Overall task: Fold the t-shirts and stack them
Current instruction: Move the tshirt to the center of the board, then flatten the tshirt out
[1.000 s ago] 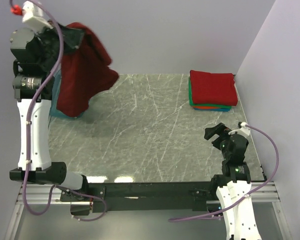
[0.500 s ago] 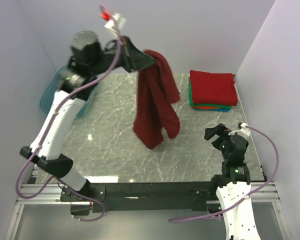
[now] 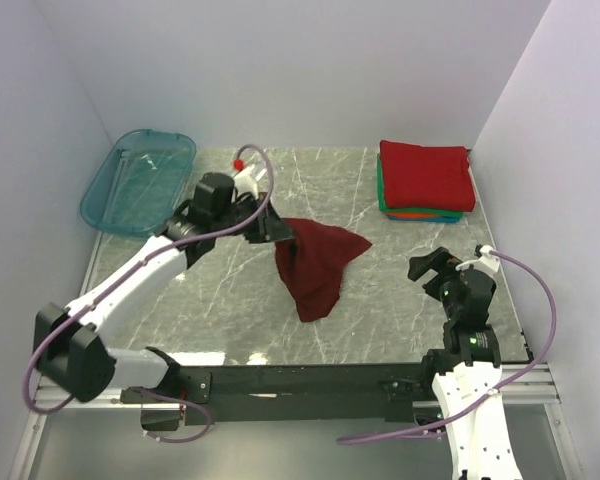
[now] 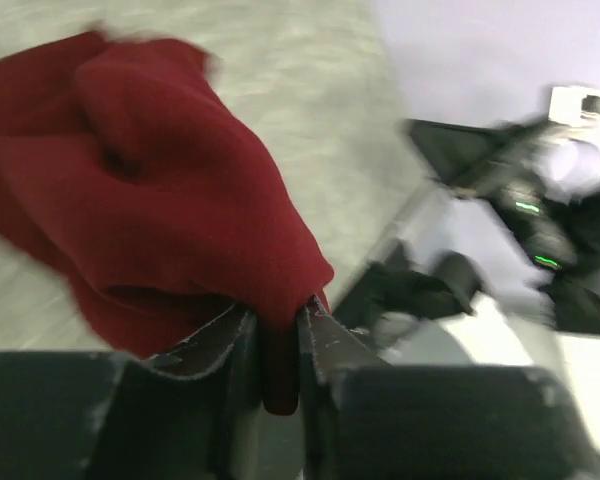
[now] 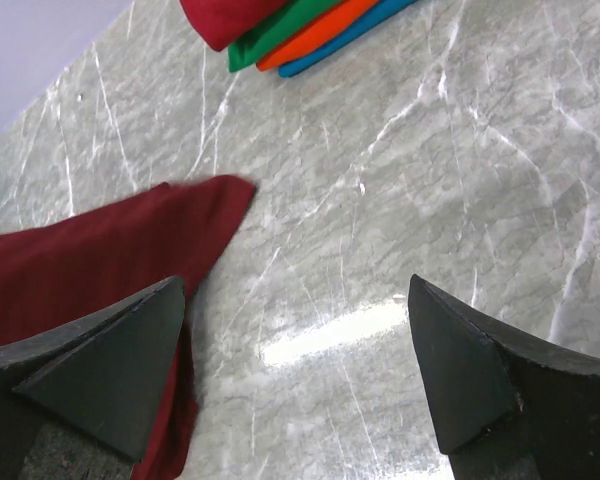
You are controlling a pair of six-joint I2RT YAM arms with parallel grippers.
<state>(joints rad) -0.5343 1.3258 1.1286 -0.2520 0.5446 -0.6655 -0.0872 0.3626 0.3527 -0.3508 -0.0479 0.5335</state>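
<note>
Lowering of the garment onto the worktop (image 3: 230,300) is largely done. A second ago the maroon t-shirt (image 3: 318,262) hung high in the air, far to the left of the folded stack (image 3: 425,178). Half a second ago it dangled full length, closer to the stack. It now lies crumpled on the marble, to the left of the stack and nearer the arm bases, well apart from it. One corner points toward the stack.

The stack shows red on top, with green, orange and blue edges beneath, and has not moved. The teal tub (image 3: 140,180) stands far to the left of the stack and no cloth shows in it.

The left pincer (image 3: 276,232) sits at the edge of the shirt farthest from the stack. Its jaws are nearly closed and pinch a fold of maroon cloth between them, as the left wrist view confirms. The right pincer (image 3: 435,268) waits on the near side of the stack, spread to its full width and holding nothing.

Judgement: transfer is finished and the shirt must be spread flat before folding. Release has not yet occurred.
</note>
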